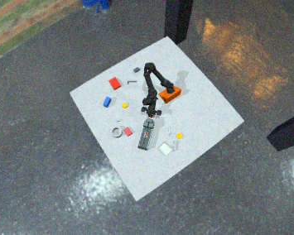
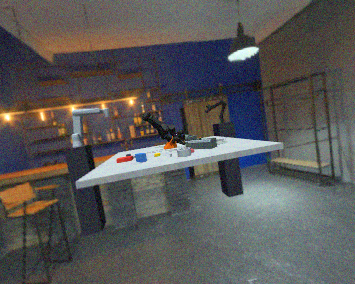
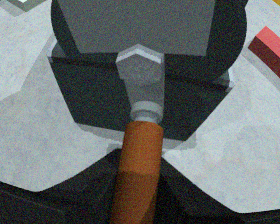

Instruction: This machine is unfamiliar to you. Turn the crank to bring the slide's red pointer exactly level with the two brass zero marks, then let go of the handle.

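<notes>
The grey machine (image 1: 143, 143) (image 2: 204, 144) (image 3: 136, 22) lies on the table, long side away from the arm. A small red mark (image 1: 146, 134) shows on its top; the wrist view does not show it, and the brass zero marks cannot be made out. The grey crank arm (image 3: 145, 91) points down toward the gripper in the wrist view. Its orange-brown handle (image 3: 142, 146) runs between the dark fingers. My gripper (image 1: 151, 116) (image 3: 136, 159) is shut on the handle at the machine's near end. The fingers' inner faces are partly hidden by the handle.
A red piece (image 1: 127, 131) (image 3: 272, 52) and a grey ring (image 1: 117, 131) lie beside the machine. On its other side are a pale tile (image 1: 165, 148) and a yellow disc (image 1: 179, 136). A blue piece (image 1: 107, 102) and a red block (image 1: 114, 83) lie farther off.
</notes>
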{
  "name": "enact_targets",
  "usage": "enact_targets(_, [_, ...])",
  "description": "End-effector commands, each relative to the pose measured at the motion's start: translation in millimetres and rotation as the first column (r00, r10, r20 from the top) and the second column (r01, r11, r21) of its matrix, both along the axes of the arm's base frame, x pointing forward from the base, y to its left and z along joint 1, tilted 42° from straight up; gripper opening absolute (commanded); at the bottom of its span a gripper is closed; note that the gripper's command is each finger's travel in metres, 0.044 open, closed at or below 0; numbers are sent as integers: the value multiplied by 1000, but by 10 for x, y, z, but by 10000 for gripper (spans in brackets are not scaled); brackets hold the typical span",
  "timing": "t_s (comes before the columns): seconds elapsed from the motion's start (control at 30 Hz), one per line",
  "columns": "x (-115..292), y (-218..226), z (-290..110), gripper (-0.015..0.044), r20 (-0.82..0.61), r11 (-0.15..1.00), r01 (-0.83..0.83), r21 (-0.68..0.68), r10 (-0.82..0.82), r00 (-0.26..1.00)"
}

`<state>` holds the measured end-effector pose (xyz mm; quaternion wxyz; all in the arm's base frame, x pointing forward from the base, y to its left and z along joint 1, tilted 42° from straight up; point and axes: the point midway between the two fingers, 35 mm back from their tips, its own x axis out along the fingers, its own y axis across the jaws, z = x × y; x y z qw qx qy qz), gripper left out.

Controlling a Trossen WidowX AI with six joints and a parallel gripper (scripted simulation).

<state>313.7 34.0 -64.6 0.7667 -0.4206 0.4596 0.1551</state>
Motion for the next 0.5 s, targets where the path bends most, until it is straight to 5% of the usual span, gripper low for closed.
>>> enact_targets(0.0, [55, -41, 62, 0, 20, 1000, 11, -9, -11, 1000])
enact_targets(0.47, [77, -48, 100, 0, 21, 1000, 11, -9, -11, 1000])
